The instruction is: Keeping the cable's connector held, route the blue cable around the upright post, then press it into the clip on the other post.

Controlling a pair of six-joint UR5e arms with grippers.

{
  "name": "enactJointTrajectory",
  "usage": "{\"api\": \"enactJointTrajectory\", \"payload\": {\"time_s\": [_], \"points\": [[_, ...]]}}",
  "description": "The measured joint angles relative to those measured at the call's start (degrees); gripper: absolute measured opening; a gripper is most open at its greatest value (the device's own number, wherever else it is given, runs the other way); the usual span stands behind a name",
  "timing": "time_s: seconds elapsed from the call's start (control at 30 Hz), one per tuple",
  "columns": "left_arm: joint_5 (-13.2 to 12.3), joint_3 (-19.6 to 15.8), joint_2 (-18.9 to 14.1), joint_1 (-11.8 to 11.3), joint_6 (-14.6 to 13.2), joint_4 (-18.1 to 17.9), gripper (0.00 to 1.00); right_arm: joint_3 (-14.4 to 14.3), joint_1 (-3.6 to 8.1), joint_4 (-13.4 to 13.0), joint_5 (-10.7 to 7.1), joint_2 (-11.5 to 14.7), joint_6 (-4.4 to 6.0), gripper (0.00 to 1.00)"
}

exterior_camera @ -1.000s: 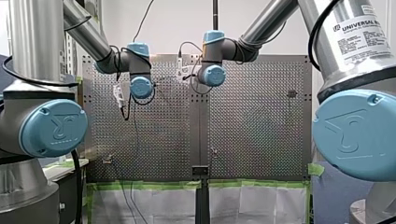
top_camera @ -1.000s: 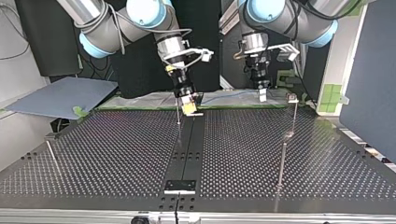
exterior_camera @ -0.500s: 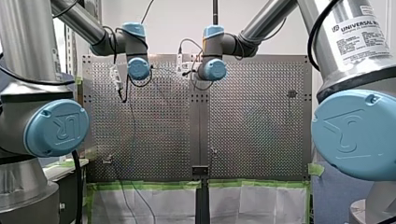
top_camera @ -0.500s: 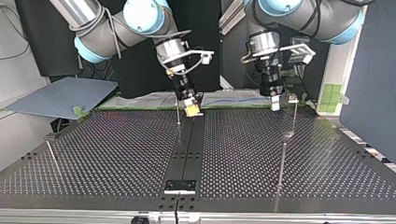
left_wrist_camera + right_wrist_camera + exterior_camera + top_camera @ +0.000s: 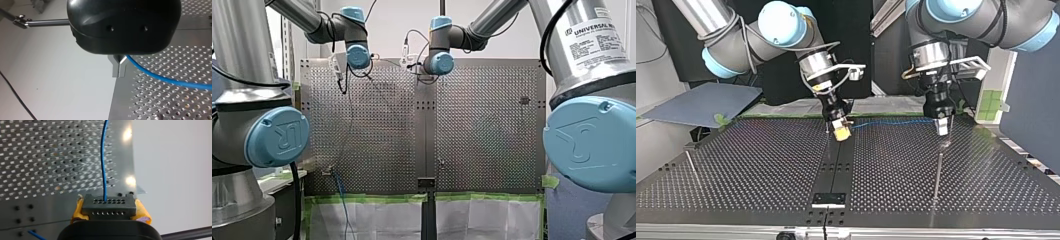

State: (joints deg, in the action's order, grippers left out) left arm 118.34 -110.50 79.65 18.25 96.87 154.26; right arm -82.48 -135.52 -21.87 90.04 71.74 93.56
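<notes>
1. Routing, by my reading, is at its opening: the cable is gripped at two places and no post is rounded yet. Front view: my left arm and my right arm show at 11 and 12 o'clock above the perforated table. Their jaws cannot be told here. A stretch of the blue cable hangs at 7 o'clock, off the table's edge.
2. Top view: my right gripper, near the view's centre, is closed on the connector. The cable runs from it toward 3 o'clock, clear of the table, to my left gripper. A thin upright post stands just beside the right gripper, at its 9 o'clock. So far as this view shows, the cable does not go round it.
3. Left wrist view: the metal fingers stand narrow, pinched on the cable, which trails away from them over the table. Beside the gripper a second post ends in a small clip.
4. Right wrist view: yellow pads clamp the dark connector from both sides, and the cable leaves its face straight ahead.
5. Next move, as I judge it: the right gripper holds firm while the left carries its stretch round the thin post, then presses it into the clip — slack is needed, or the connector may be tugged.
6. Containers: none shows. The clip, the only holder, has no cable in it.
</notes>
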Motion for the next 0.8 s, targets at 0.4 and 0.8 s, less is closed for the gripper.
{"api": "enactJointTrajectory", "payload": {"time_s": [0.4, 0.8], "points": [[-4.3, 6.0, 1.9, -4.4, 2.2, 2.7, 0.0, 5.6, 0.39, 3.4, -0.94, -4.0, 0.67, 0.0], [-10.2, 9.2, 5.5, -10.3, 3.6, 2.8, 0.0, 12.0, 0.47, 6.3, -1.17, -8.4, 0.66, 0.0]]}}
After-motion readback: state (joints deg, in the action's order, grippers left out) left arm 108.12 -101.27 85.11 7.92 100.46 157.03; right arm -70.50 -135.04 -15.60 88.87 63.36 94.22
